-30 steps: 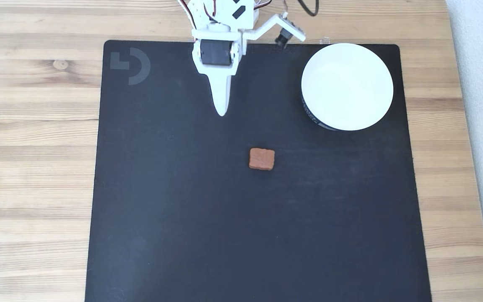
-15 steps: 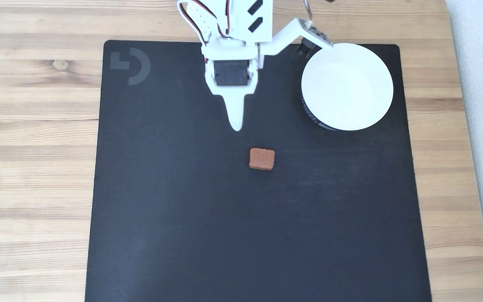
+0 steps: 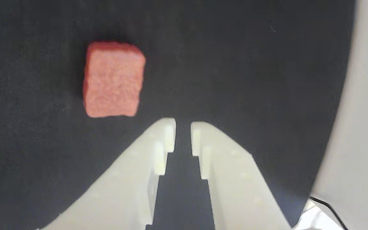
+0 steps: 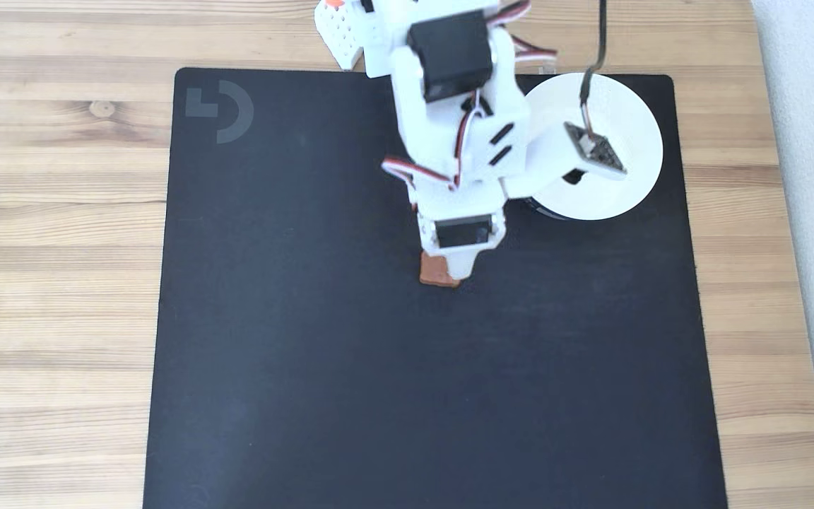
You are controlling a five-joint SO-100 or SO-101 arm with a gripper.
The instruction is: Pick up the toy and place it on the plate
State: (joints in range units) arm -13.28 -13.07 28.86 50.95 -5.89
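The toy, a reddish-brown rough block, lies flat on the black mat, up and to the left of my gripper in the wrist view. The two white fingertips stand almost together with only a thin slit between them and nothing in it. In the fixed view my gripper hangs over the toy and covers its right part. The white plate sits at the mat's back right corner, partly hidden by the arm and its camera bracket. Its pale wall runs down the right edge of the wrist view.
A black mat covers most of the wooden table. A grey logo marks the mat's back left corner. A black cable runs to the wrist camera above the plate.
The arm has reached forward and down across the mat. Its gripper tip went from short of the toy to directly over it, and the camera bracket now overlaps the plate.
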